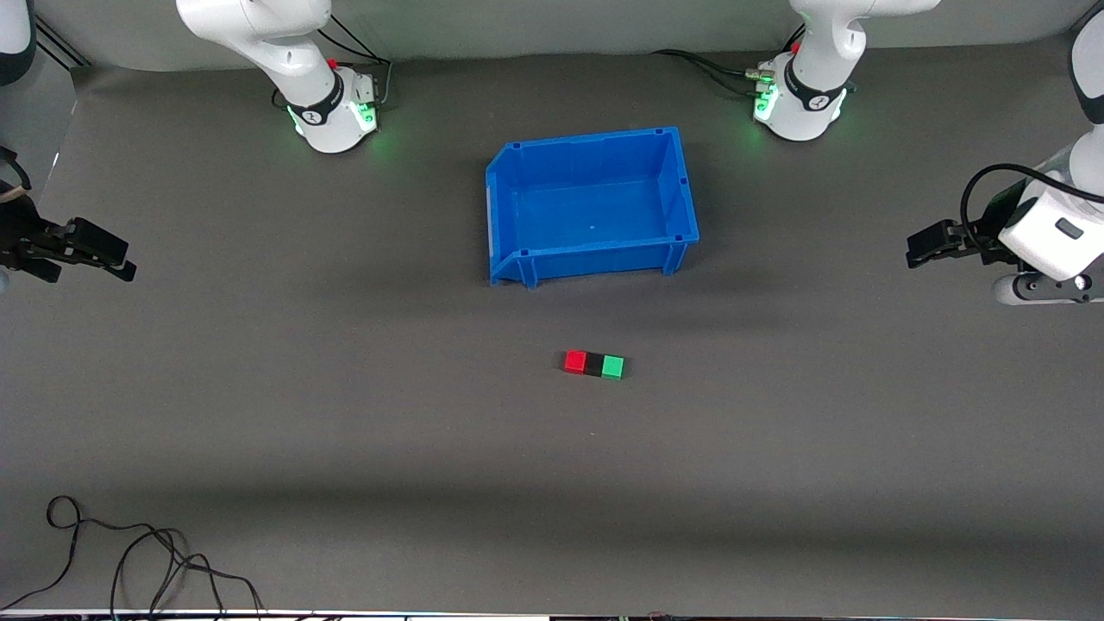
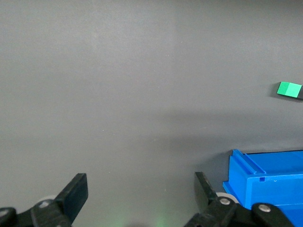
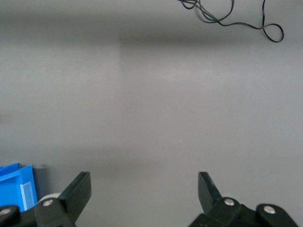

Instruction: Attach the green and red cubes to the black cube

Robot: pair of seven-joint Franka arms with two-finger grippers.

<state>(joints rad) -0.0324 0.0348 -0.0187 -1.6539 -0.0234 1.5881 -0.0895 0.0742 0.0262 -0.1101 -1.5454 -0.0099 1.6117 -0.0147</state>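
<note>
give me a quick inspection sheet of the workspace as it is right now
surface: grey table, bare apart from what follows
job's things: red cube, black cube and green cube in one touching row, black in the middle, nearer the front camera than the bin
clutter: blue bin, nothing in it
grippers: left gripper open, holding nothing, over the left arm's end; right gripper open, holding nothing, over the right arm's end
cables: loose black cable at the table's near edge
surroundings: nothing seen
</note>
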